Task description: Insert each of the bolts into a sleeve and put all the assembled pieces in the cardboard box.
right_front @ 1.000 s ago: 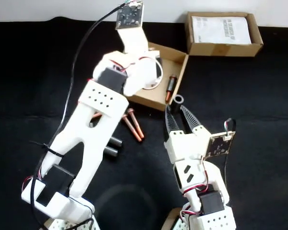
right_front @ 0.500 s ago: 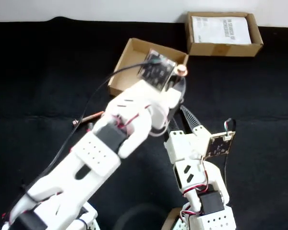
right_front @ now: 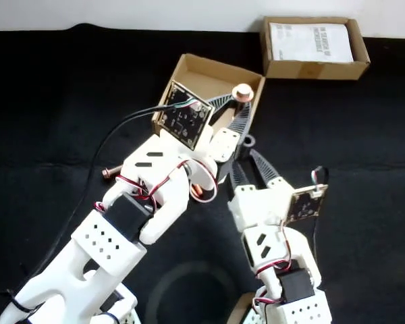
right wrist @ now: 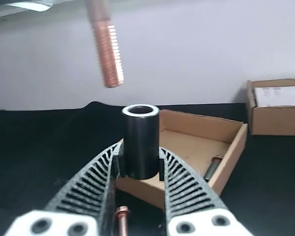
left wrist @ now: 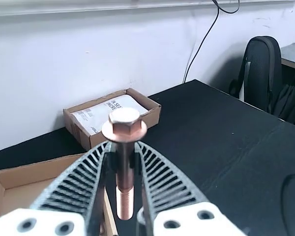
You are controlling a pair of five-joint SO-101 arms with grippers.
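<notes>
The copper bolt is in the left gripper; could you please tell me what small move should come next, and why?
Probably shift the left gripper sideways until the copper bolt is centred over the black sleeve. The bolt hangs upright, threads down, above the sleeve held upright, mouth up, in the right gripper, but its tip sits off to one side of the bore.

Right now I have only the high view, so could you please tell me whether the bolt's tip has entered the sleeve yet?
Observer: Not yet. In the right wrist view the bolt hangs with its threaded tip above the sleeve, apart from it.
Operator: Thanks. Is the sleeve standing upright?
Observer: Yes, the right gripper holds it upright, bore facing up.
Operator: And the bolt's grip?
Observer: The left gripper clamps its shank, head up.
</notes>
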